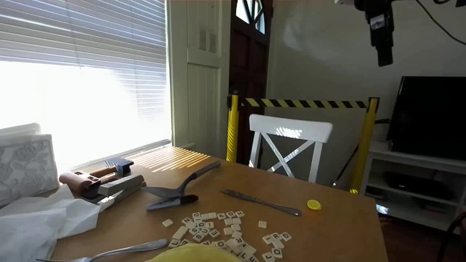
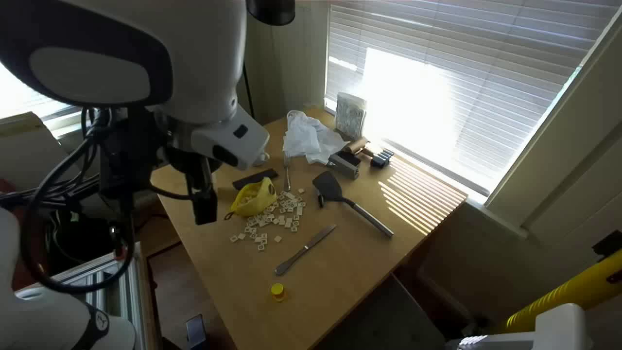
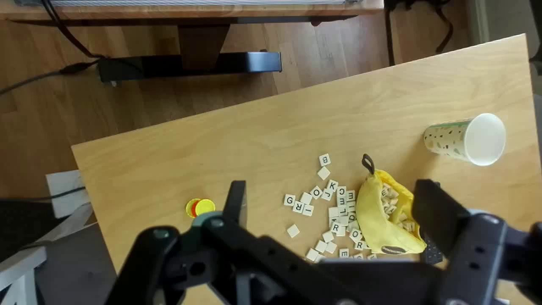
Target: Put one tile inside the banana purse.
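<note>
In the wrist view, the gripper (image 3: pixel 332 190) is being held well above the worktop (image 3: pixel 254 140), its fingers spread wide. Nearer the right edge, letter tiles (image 3: pixel 392 202) are being cupped inside the gaping banana purse (image 3: pixel 372 216); loose tiles (image 3: pixel 316 192) are being seen beside it, toward the left edge. Near the top-right corner, a cup (image 3: pixel 449 140) is being seen.

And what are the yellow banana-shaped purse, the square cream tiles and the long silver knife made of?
The purse looks like soft, matte cloth: its open edge bends unevenly. The tiles look smooth and hard, with crisp edges: plastic or wood, I can't tell which. The knife is probably polished metal: it shines silvery grey.
</note>
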